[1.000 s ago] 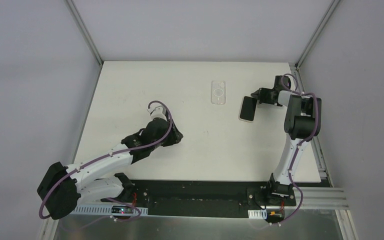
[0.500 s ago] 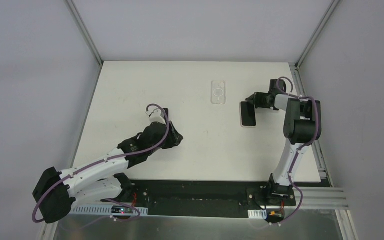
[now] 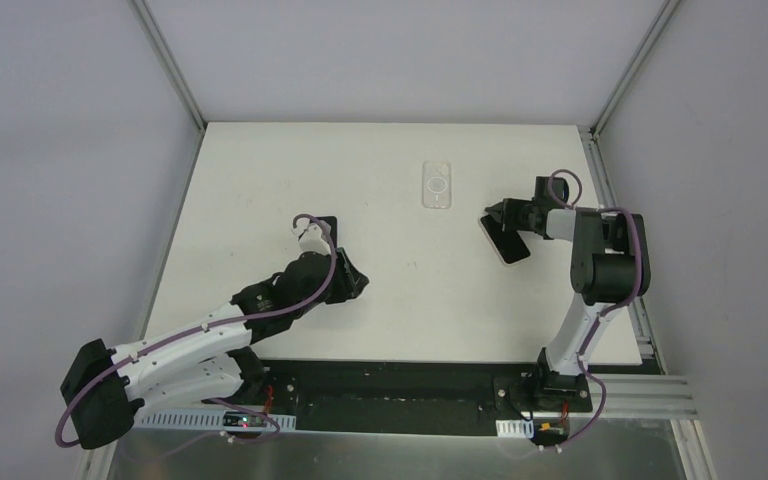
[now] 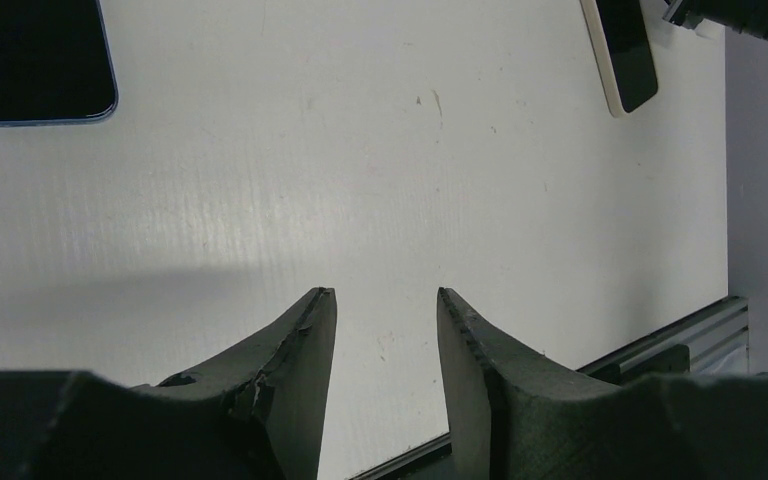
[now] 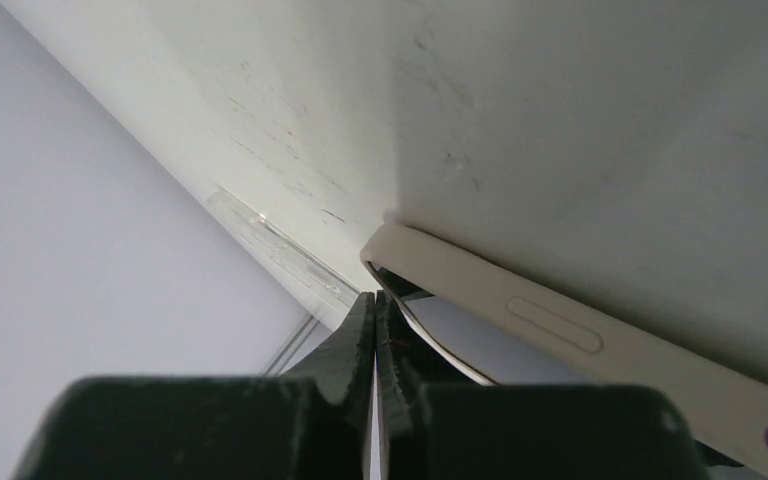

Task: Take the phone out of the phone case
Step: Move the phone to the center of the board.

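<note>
Find phone case (image 3: pixel 437 186) flat on table (image 3: pixel 260 180) at 12 o'clock. Find phone (image 3: pixel 506 240) screen-up at case's 4 o'clock, apart from it (cream edge, side button visible). Note right gripper (image 3: pixel 498 213) pinched shut, tips at phone's 11 o'clock corner, gripping nothing. Note left gripper (image 3: pixel 352 282) half-spread, holding nothing, at 8 o'clock.

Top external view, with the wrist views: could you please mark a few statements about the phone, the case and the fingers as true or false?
1. The clear case lies flat on the table, apart from the phone. True.
2. The right fingers stand wide open. False: they are shut, their tips by the phone's edge.
3. The left fingers hold the phone. False: they are parted over bare table, nothing between them.
4. The phone lies on the right arm's side of the case. True.
</note>
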